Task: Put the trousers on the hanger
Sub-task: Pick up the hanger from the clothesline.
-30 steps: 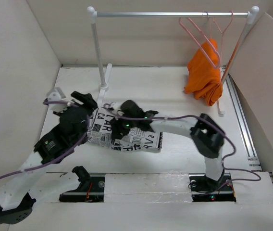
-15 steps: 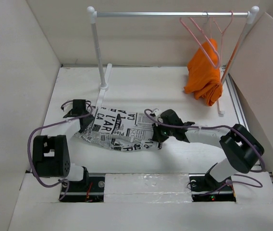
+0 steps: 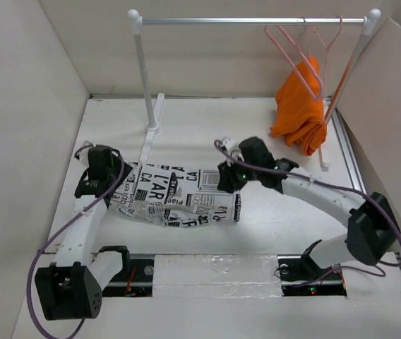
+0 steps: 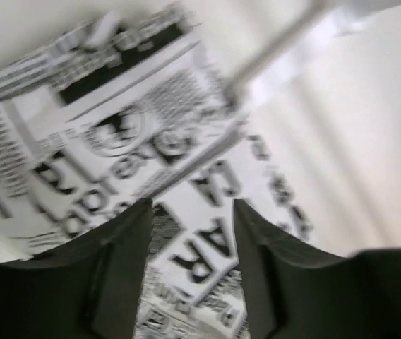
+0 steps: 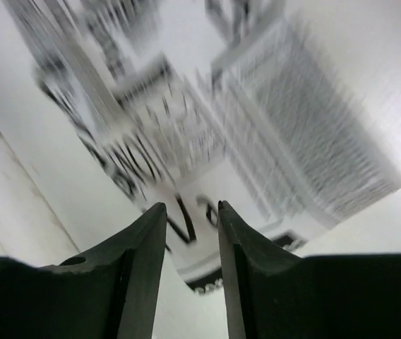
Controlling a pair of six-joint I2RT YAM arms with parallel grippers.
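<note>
Near edge: two arm bases, both arms reaching in over the table (image 3: 207, 120). Left gripper (image 4: 192, 212): jaws partly open, nothing between them, poised just over the left end of the trousers (image 3: 179, 198); the wrist view is blurred, with bold lettering directly below the fingers. Right gripper (image 5: 190, 208): jaws parted by a narrow gap and holding nothing, above the right end of the same garment; this view is blurred too. Trousers: white cloth with black newsprint, lying loosely folded and crumpled on the table mid-field, between the two grippers and touching the front end of the rack's left foot. Handling, as a judgement: light, soft and limp, so it will sag and slip wherever unsupported, and it is not fragile. A pinch at each end of a firm edge, waistband or hem, would probably suit best, since a mid-fold grasp is likely to catch only one layer; which end is the waistband cannot be told. Far field: a white garment rack, its upright (image 3: 144, 78) at left and rail (image 3: 250, 21) across the back. The hanger (image 3: 285, 52), thin and pale pink, hangs at the rail's right end, beside a redder hanger (image 3: 336, 67) and an orange cloth (image 3: 299, 106). It is not yet reached.
</note>
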